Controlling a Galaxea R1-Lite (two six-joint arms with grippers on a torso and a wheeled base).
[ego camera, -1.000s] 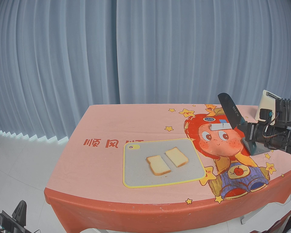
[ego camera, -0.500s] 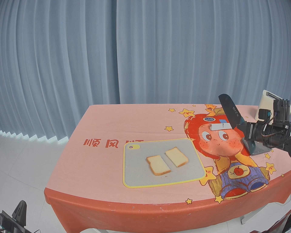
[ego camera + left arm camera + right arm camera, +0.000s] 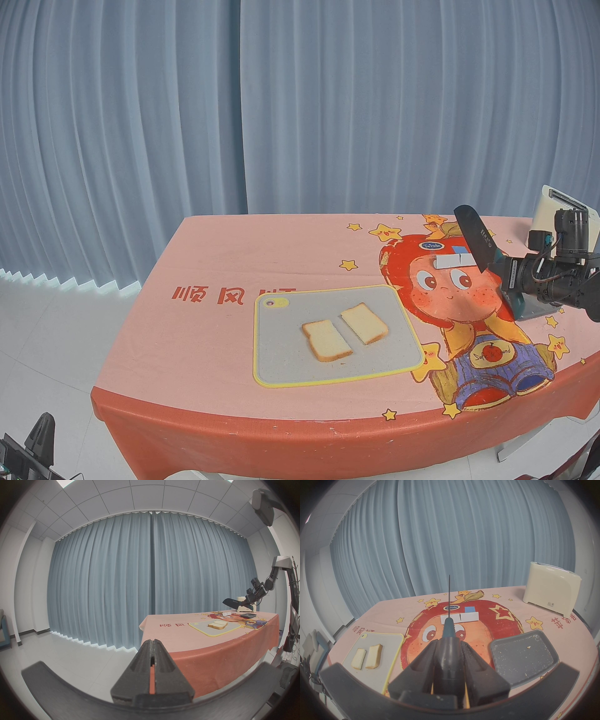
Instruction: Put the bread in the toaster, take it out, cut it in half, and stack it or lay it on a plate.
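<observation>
Two bread halves (image 3: 326,340) (image 3: 364,323) lie side by side on the grey, yellow-rimmed cutting board (image 3: 287,356), also seen as bread halves (image 3: 367,657) in the right wrist view. My right gripper (image 3: 449,655) is shut on the handle of a black-bladed knife (image 3: 476,235), held above the table's right side with the blade pointing up and left. The cream toaster (image 3: 552,587) stands at the far right. A dark grey tray-like plate (image 3: 522,656) lies below the right gripper. My left gripper (image 3: 152,670) is shut, low beside the table, away from everything.
The table wears an orange cartoon-print cloth (image 3: 219,262). Two small white tags (image 3: 455,260) lie on the cloth by the knife. A blue curtain hangs behind the table. The cloth's left half has red lettering.
The right arm has come down a little with the knife. The bread halves and the left arm have not moved.
</observation>
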